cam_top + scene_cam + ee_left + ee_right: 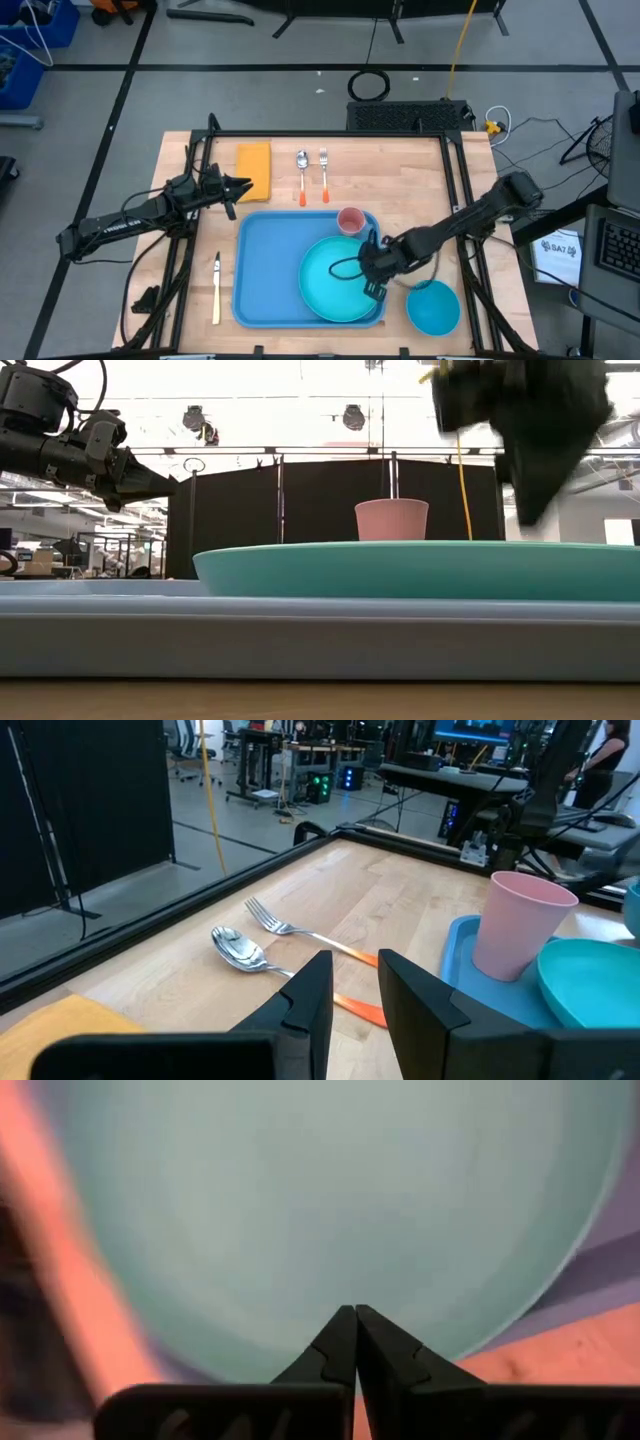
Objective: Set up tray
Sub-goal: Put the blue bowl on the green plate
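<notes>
In the low view the right gripper (530, 430) is a dark smear cut off by the top edge, and the near wall of the tray (300, 635) hides the foot of the teal plate (420, 570) and the plate hides that of the pink cup (391, 520). In the right wrist view the plate (330, 1210) fills the picture in a blur and runs past the edges, with a pink streak at one side too smeared to name. From above, the right arm covers part of the plate's (325, 285) rim, and in the left wrist view the cup (520, 925) hides part of the tray behind it.

— Where's the tray (258, 262)?
— Flat on the wooden table, toward its near edge, long side running left-right.
— What's it look like?
— Light blue, rectangular, rounded corners, low raised rim, partly covered.
</notes>
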Available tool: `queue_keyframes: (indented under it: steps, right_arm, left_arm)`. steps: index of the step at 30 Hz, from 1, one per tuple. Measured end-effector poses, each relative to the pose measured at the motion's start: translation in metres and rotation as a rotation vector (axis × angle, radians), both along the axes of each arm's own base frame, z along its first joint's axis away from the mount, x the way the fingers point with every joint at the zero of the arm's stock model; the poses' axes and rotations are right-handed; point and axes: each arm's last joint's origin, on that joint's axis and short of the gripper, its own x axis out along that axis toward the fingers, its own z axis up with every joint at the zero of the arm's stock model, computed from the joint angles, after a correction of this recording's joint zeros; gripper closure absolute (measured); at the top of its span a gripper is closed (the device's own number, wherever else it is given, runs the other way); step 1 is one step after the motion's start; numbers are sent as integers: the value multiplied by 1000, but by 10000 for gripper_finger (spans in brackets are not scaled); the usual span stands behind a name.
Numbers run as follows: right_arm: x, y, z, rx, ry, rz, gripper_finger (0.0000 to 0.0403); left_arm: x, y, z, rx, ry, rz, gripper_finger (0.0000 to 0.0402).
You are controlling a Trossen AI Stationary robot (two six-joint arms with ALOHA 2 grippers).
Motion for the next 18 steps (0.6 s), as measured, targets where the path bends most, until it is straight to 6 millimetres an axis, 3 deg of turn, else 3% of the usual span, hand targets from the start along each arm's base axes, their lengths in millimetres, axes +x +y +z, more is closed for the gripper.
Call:
queue_keyframes:
  steps: [4,9,14,18]
  right_arm:
    - [-24,-1,38,95,-59,-83,403]
    - [-76,-2,59,97,122,-237,403]
    - [-113,-3,58,91,256,-382,397]
    - [-128,0,44,163,364,-442,361]
  left_arm:
    - [0,0,0,0,1,-1,314]
    - [0,0,0,2,3,-1,314]
    - [0,0,0,5,4,-1,314]
    - [0,0,-1,3,10,-1,314]
